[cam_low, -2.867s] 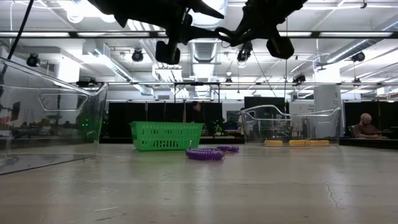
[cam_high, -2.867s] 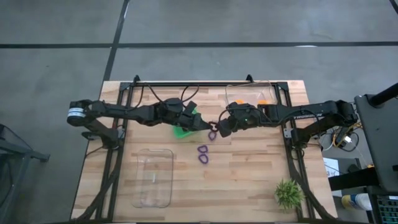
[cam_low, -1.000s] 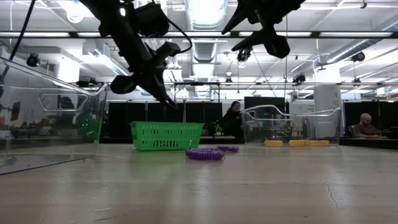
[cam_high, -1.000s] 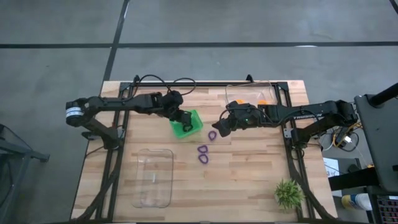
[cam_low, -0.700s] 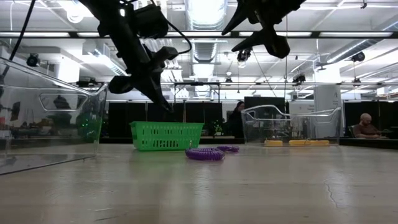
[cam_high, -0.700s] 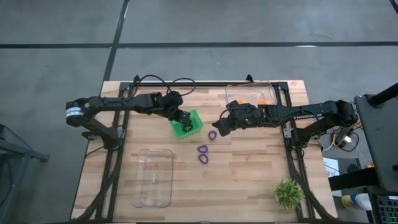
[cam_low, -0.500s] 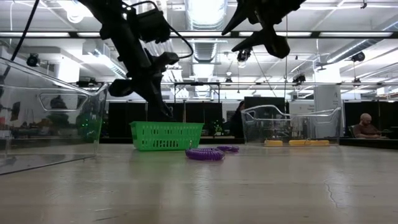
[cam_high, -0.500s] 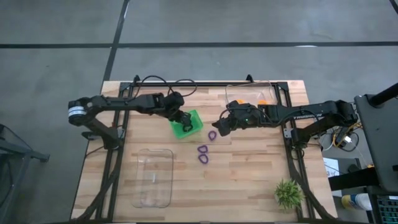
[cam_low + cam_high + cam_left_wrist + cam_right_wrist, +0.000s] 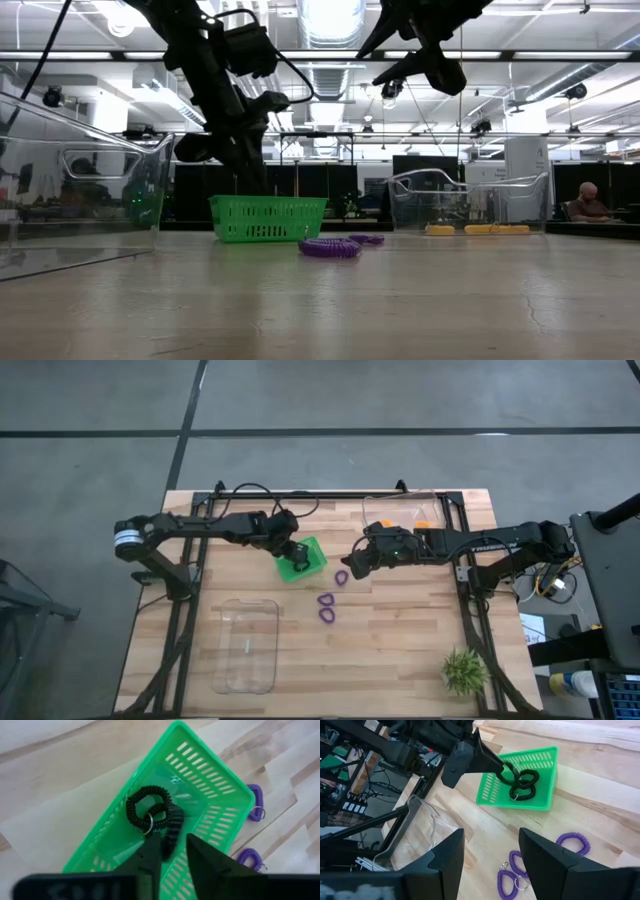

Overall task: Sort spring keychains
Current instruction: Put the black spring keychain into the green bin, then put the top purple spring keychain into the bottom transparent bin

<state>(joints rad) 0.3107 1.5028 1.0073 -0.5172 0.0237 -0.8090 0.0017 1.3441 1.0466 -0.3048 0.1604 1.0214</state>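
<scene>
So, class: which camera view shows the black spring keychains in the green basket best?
The left wrist view: it looks straight into the green basket at the black spring keychains. The right wrist view shows them farther off, the high view barely, and the low view only the basket wall.

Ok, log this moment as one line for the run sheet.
left gripper: open, black keychain at one fingertip, over green bin | right gripper: open, hovering | purple keychains: on table

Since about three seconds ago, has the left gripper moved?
Yes. The left gripper has pulled back from the table's middle and come down over the green basket, with a black keychain at one fingertip.
</scene>
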